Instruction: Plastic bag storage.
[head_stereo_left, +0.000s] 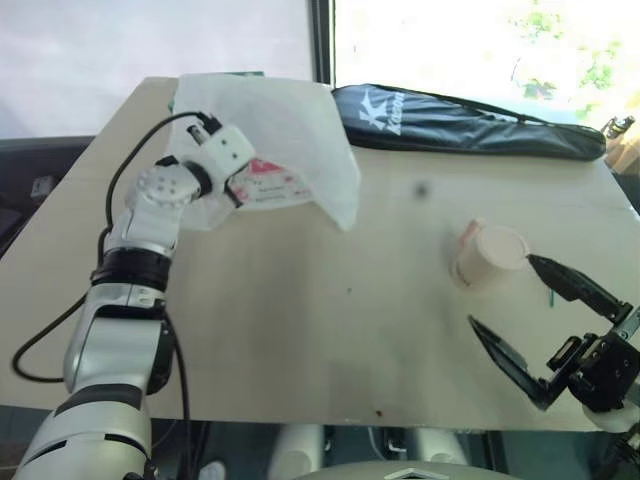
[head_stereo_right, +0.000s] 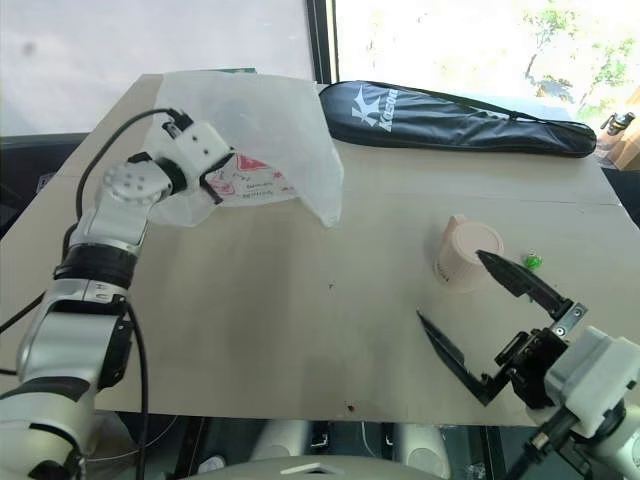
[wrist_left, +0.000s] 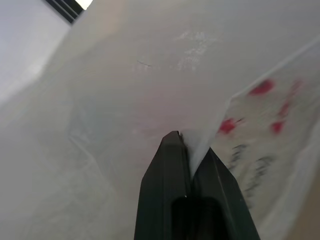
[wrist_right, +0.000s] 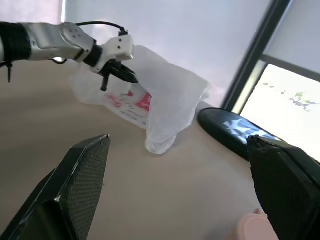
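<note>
From the head views, the bag (head_stereo_left: 290, 140) lies near the far left corner of the counter (head_stereo_left: 300, 330), billowed up, red print facing the near side. The left hand (head_stereo_left: 236, 190) is at its near edge by the print, fingers pinched together on the film. The right hand (head_stereo_right: 480, 315) hangs over the near right edge with its fingers spread wide, holding nothing, just beside a pink cup (head_stereo_right: 462, 252) that stands upright. A black racket cover (head_stereo_right: 450, 120) runs along the far edge, well apart from the grip.

The left wrist view shows what the head views cannot: the two fingers (wrist_left: 167, 175) are shut on a thin fold of film, with little caught between them. I'd judge that the main risk; a pull could slide this slick, crinkly film out, or stretch and tear it. The air trapped inside may also make the bag balloon and drag when moved.

The right wrist view gives the side angle: the bag stands puffed well off the counter, its loose corner drooping toward the racket cover, and the left hand bites in level from the side. If the free right hand reaches across, its near finger could knock the cup, which might tip over.
</note>
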